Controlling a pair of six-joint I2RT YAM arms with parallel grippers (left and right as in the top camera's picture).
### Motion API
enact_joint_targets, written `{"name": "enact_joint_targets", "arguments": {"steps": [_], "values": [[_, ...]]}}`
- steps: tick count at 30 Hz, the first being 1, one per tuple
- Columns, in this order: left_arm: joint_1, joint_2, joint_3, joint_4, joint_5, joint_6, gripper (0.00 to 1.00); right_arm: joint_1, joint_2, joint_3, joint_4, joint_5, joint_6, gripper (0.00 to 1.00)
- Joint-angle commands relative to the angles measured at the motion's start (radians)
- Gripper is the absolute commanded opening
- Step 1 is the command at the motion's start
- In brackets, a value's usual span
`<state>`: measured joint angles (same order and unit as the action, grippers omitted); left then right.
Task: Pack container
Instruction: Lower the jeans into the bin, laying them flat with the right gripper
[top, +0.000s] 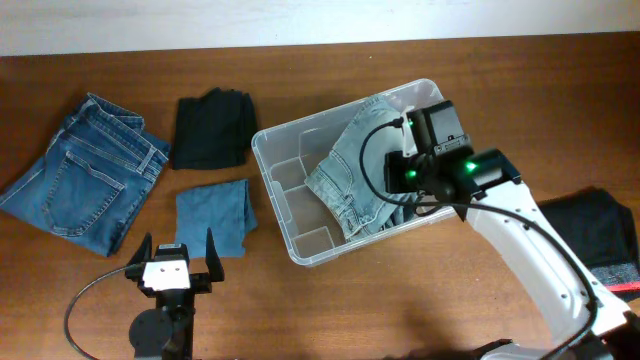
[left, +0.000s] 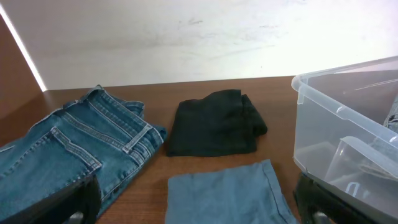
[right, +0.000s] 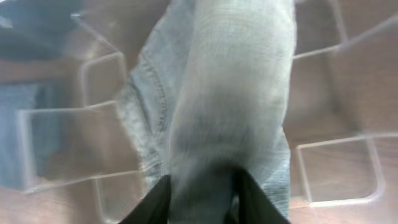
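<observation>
The container (top: 272, 190) stands on the tabletop (top: 400, 300), a little right of the middle and turned at a slant. Inside it lies a pair of light blue jeans (top: 350, 170), partly over the inner ribs. The right gripper (right: 203, 182) is above the container with the light denim between its two fingers; whether it presses the cloth I cannot tell. The left gripper (top: 177, 252) is wide open and empty, near the front edge, just beside a folded blue cloth (top: 215, 212). Behind the cloth lie a black garment (top: 212, 128) and darker jeans (top: 85, 170)
</observation>
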<state>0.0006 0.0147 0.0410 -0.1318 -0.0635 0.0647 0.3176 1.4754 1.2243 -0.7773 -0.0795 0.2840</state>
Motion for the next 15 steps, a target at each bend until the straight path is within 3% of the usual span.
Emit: {"name": "enact_joint_targets", "arguments": {"steps": [1, 13, 15], "values": [[0.003, -0.008, -0.007, 0.003, -0.011, 0.019, 0.99, -0.042, 0.006, -0.008, 0.011, 0.097, -0.075, 0.28], [0.003, -0.008, -0.007, 0.003, -0.011, 0.019, 0.99, -0.179, 0.006, -0.008, 0.040, 0.099, -0.282, 0.28], [0.003, -0.008, -0.007, 0.003, -0.011, 0.019, 0.99, -0.180, 0.005, 0.004, 0.040, 0.087, -0.304, 0.22]]}}
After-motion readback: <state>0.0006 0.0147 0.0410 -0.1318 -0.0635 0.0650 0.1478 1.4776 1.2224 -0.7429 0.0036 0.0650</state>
